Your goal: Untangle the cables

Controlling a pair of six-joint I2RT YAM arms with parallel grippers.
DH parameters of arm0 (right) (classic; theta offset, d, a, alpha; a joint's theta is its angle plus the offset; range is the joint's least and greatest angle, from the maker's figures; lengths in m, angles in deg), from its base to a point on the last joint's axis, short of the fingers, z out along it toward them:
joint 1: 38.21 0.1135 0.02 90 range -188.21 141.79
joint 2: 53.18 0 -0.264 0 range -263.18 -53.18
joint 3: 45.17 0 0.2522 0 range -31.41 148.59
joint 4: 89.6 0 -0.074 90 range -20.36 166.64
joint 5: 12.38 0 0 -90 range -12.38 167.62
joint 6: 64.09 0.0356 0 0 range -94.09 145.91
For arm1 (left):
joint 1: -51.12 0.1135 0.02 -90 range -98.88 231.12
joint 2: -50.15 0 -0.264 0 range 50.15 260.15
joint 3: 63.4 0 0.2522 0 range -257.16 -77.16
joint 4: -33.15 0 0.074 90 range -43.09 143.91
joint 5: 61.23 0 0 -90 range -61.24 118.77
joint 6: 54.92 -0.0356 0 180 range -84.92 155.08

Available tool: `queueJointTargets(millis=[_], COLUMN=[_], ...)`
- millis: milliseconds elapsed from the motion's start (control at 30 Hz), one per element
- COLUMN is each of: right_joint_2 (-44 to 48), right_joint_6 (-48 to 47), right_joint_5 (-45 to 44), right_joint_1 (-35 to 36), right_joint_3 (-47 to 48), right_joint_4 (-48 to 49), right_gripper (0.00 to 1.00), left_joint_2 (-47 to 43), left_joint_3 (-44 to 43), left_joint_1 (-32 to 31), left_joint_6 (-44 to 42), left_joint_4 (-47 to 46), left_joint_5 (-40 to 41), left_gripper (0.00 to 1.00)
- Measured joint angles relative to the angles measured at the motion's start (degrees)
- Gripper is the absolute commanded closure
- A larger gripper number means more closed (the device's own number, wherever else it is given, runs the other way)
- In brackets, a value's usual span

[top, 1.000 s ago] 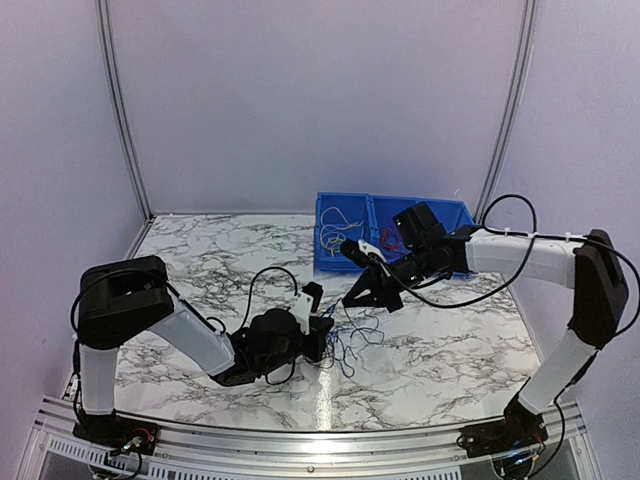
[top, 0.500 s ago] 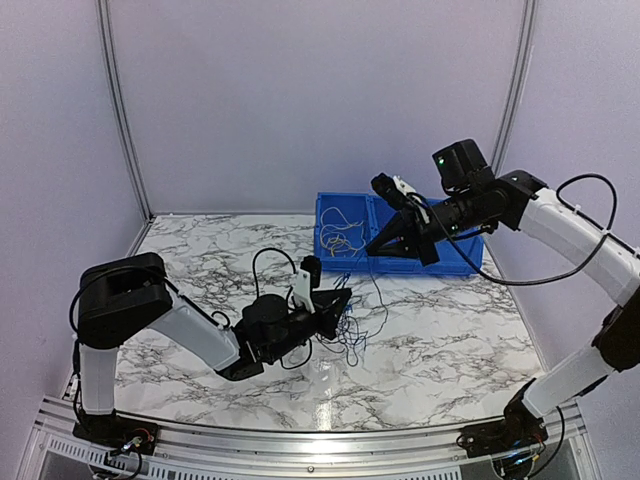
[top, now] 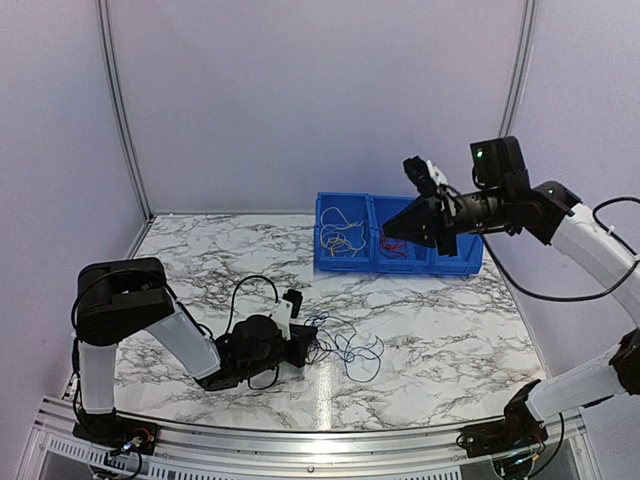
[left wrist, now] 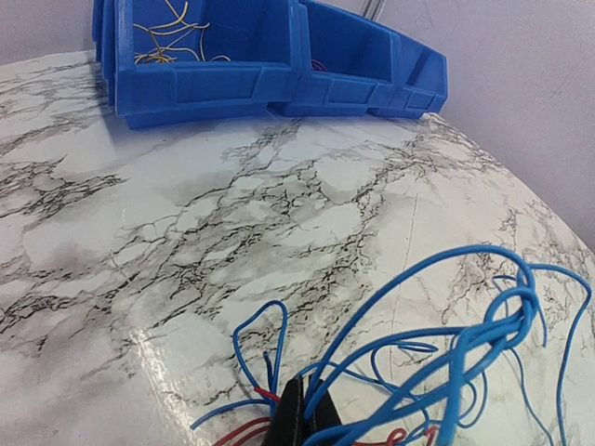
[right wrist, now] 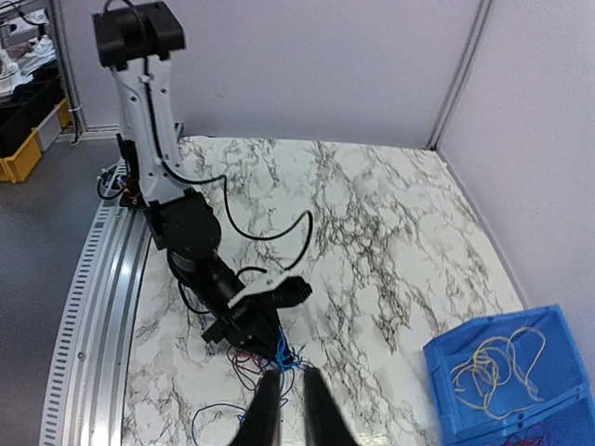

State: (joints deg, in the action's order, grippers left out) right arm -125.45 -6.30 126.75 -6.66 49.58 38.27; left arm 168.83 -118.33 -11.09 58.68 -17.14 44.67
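The cables [top: 345,350] lie as a loose bunch of blue wires with a few red ones on the marble table, just right of centre. My left gripper [top: 303,345] rests low on the table and is shut on the bunch's left end. In the left wrist view its jaws [left wrist: 305,409] are pinched together, with blue and red wires [left wrist: 446,353] fanning out from them. My right gripper [top: 392,228] hangs high above the blue bins, slightly open and empty. The right wrist view looks down between its fingers [right wrist: 290,409] at the bunch [right wrist: 279,358].
A row of three blue bins [top: 345,268] stands at the back right, also in the left wrist view [left wrist: 214,84]. The left bin holds yellow-white wires [top: 338,238]; the middle one holds red wires [top: 393,245]. A black arm cord [top: 250,285] loops by the left gripper.
My right gripper has risen from the bunch and moved back to above the bins. My left gripper has shifted left and settled lower with the bunch.
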Motion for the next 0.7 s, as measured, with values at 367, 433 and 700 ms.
queueJointTargets(millis=[367, 433, 700], right_joint_2=[-10.91, -13.33, -23.78], right_joint_6=[2.23, 2.10, 2.60], right_joint_5=[-8.76, -8.79, -8.76], right_joint_1=[1.40, 2.95, 9.70], right_joint_3=[-19.96, -19.65, -11.96], right_joint_4=[10.05, 10.12, 9.81], right_gripper=[0.36, 0.35, 0.62], left_joint_2=[-5.29, -5.70, -6.84], left_joint_3=[4.96, 4.96, 4.96], left_joint_1=[-0.37, -0.42, -0.87], left_joint_6=[2.14, 2.32, 2.99], left_joint_4=[-4.44, -5.09, -6.25], left_joint_5=[-0.44, -0.50, -0.96], left_gripper=[1.00, 1.00, 1.00])
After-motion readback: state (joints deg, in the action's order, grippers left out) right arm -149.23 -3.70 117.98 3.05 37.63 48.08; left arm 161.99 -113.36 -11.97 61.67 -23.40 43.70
